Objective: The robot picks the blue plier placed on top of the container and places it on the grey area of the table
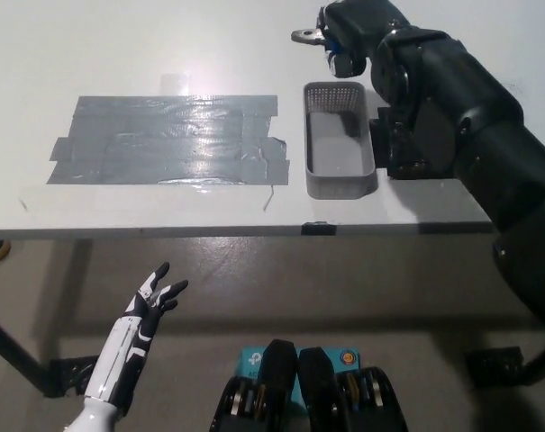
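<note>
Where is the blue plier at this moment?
In the head view, the blue plier is held in the black right hand near the top edge, above the table beyond the far end of the grey container.

Black right hand (351,36) grips the blue plier (319,38), its metal nose jutting past the fingers, above the far end of the grey container (340,185). Grey area (168,141) lies well apart; white left hand (151,295) rests below the table (119,54), fingers spread.
</note>
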Robot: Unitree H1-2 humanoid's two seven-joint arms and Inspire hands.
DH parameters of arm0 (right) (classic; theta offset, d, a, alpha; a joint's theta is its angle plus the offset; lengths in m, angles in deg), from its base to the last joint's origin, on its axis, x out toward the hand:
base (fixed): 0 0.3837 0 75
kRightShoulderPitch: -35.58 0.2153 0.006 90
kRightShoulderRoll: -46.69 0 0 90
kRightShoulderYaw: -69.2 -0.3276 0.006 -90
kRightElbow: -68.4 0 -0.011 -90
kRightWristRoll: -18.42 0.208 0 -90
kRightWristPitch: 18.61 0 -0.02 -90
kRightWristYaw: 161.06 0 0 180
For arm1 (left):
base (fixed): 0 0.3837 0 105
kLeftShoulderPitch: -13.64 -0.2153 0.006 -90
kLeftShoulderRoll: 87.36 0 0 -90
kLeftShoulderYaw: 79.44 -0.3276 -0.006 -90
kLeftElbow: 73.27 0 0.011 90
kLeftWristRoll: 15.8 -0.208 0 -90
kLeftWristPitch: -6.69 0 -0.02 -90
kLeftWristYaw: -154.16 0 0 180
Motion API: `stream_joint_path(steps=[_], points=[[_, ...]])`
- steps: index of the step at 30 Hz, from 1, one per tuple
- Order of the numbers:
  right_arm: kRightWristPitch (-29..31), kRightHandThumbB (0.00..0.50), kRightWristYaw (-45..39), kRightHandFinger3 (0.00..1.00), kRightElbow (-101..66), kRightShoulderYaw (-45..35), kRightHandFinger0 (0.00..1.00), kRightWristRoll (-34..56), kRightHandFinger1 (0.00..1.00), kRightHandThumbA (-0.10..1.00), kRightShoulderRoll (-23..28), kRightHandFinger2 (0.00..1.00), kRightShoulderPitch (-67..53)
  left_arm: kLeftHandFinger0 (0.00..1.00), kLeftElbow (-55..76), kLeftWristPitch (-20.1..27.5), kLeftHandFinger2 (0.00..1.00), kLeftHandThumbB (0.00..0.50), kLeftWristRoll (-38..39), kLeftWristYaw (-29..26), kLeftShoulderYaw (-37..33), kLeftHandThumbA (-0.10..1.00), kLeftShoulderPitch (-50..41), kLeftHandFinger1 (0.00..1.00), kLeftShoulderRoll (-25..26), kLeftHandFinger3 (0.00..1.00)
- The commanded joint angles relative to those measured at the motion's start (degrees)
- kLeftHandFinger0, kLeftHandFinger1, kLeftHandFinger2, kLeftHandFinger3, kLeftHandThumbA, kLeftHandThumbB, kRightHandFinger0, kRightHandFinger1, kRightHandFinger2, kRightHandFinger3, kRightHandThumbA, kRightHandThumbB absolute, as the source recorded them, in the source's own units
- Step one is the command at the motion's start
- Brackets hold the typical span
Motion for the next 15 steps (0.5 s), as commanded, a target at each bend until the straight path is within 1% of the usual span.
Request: stream_joint_path(steps=[1,2,3,4,5,6,7,8,9,10,11,12,13,14,15], points=[[-0.3,0.237,1.9,0.58,-0.6,0.1,0.04,-1.3,0.53,-0.1,-2.9,0.89,7.5,0.94,2.2,0.2,0.86,0.02,0.1,0.7,-0.2,1.0,0.5,0.92,0.6,1.0],[0.3,0.235,2.6,0.56,0.2,0.0,0.03,-1.1,0.52,-0.1,-4.0,0.89,7.5,0.94,2.1,0.4,0.86,0.021,-0.4,0.6,-0.3,1.0,0.5,0.92,0.5,1.0],[0.6,0.234,2.8,0.55,0.4,0.0,0.03,-1.0,0.52,-0.1,-4.1,0.88,7.5,0.94,2.0,0.4,0.86,0.022,-0.5,0.5,-0.4,1.0,0.6,0.92,0.4,1.0],[1.8,0.239,4.0,0.59,1.7,-0.3,0.09,-0.5,0.59,-0.1,-5.8,0.96,7.4,0.93,2.0,0.8,0.87,0.025,-0.7,0.5,-0.6,1.0,0.5,0.92,0.3,1.0],[1.8,0.239,4.0,0.55,2.3,-0.4,0.14,-0.3,0.55,-0.1,-6.4,0.86,7.4,0.93,2.0,0.6,0.87,0.026,-0.9,0.5,-0.8,1.0,0.5,0.93,0.3,1.0],[2.0,0.269,4.3,0.57,2.5,-0.2,0.24,-0.5,0.57,-0.1,-7.0,0.81,7.4,0.93,2.0,0.6,0.89,0.029,-0.9,0.5,-0.9,1.0,0.5,0.93,0.2,1.0],[2.2,0.271,5.0,0.53,3.2,-0.3,0.16,-0.3,0.44,-0.1,-8.6,0.62,7.1,0.94,1.9,0.7,0.94,0.028,-1.0,0.5,-1.2,1.0,0.3,0.96,0.1,1.0],[2.2,0.272,5.3,0.68,3.5,-0.7,0.12,0.1,0.35,-0.1,-9.6,0.51,6.8,0.95,1.9,0.8,0.97,0.019,-1.0,0.5,-1.2,1.0,0.3,0.97,0.1,1.0],[1.6,0.27,6.0,0.66,4.1,-0.5,0.1,-0.1,0.31,-0.1,-11.2,0.46,6.5,0.97,2.0,0.8,1.0,0.021,-1.0,0.5,-1.3,1.0,0.2,1.0,0.1,1.0],[1.7,0.261,6.3,0.55,4.6,-0.3,0.09,-0.2,0.27,-0.1,-12.3,0.4,6.2,1.0,2.0,0.8,1.0,0.026,-1.0,0.4,-1.3,1.0,0.2,1.0,0.1,1.0],[1.8,0.26,6.5,0.5,4.9,-0.3,0.07,-0.2,0.22,-0.1,-12.8,0.34,6.2,1.0,2.1,0.8,1.0,0.023,-1.0,0.4,-1.4,1.0,0.2,1.0,0.2,1.0],[2.3,0.256,6.3,0.51,5.4,0.1,0.09,-0.5,0.22,-0.1,-14.0,0.34,6.0,1.0,2.1,0.9,1.0,0.025,-1.0,0.4,-1.4,1.0,0.2,1.0,0.2,1.0],[2.1,0.257,6.3,0.54,6.1,0.3,0.22,-0.6,0.35,-0.1,-15.1,0.44,6.0,1.0,2.2,0.8,1.0,0.022,-0.9,0.5,-1.5,1.0,0.3,1.0,0.2,1.0],[2.1,0.258,6.3,0.56,6.3,0.4,0.29,-0.7,0.39,-0.1,-15.3,0.46,6.0,1.0,2.2,0.7,1.0,0.023,-0.9,0.5,-1.5,1.0,0.3,1.0,0.2,1.0],[2.0,0.261,6.7,0.64,6.9,0.8,0.35,-1.0,0.43,-0.1,-16.0,0.51,5.9,1.0,2.2,0.7,1.0,0.022,-0.9,0.5,-1.6,1.0,0.4,1.0,0.1,1.0]])
